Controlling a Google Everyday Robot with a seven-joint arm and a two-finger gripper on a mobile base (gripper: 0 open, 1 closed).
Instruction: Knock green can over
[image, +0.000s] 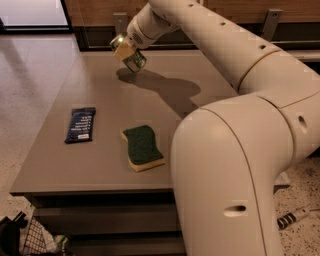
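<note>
The robot's pale arm is filling the right side of the view and reaching to the far end of the grey surface. A yellow sponge with a green top is lying flat near the front edge. A dark blue packet is lying to its left, well apart from it. The green can is held above the surface near the far end, tilting rather than standing upright. The gripper is pressing against its upper part.
</note>
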